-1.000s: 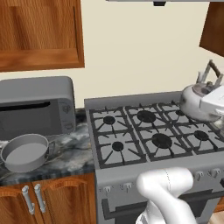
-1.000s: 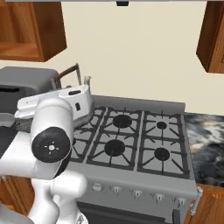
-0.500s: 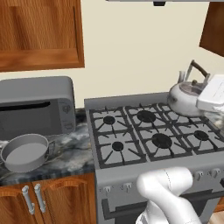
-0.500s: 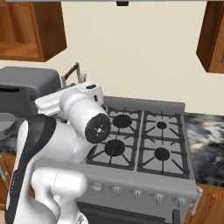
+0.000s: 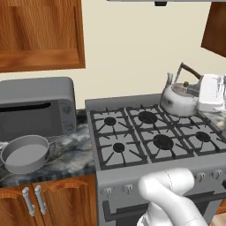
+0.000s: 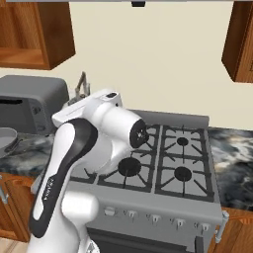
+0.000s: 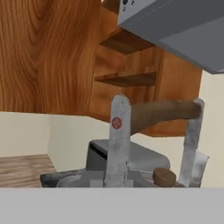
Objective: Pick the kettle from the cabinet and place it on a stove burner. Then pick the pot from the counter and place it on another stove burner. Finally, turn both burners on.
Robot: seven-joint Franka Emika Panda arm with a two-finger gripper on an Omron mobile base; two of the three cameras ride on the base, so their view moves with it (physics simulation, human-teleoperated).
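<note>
Hand view: the gripper (image 7: 153, 144) is at the foot of the near post of the kettle's brown arched handle, which runs crosswise between two upright grey handle posts; the lid knob (image 7: 164, 176) sits just below. Behind it appear the open wall cabinet (image 7: 127, 57) with its bare shelves, a grey range hood (image 7: 175, 26) at the upper right, and the grey microwave (image 7: 127, 157) lower down. Left base view: the kettle (image 5: 178, 97) stands tilted slightly over the rear right part of the stove (image 5: 154, 137), just above the back right burner grate; whether its base touches the grate cannot be told. The white hand of the arm lies just beside it at the right edge of the frame. This view also gives what the hand view lacks: the pot (image 5: 25, 153) resting on the dark marbled tabletop (image 5: 75, 154) left of the stove, in front of the microwave, well apart from the kettle, with brown base cabinets (image 5: 48, 198) below. Right base view: the white arm (image 6: 94, 143) crosses the left half of the stove and hides the kettle's body; only the thin handle (image 6: 81, 84) rises above the arm. The four right-hand burners (image 6: 183, 173) show bare grates, and the row of knobs (image 6: 153, 217) runs along the stove front.
</note>
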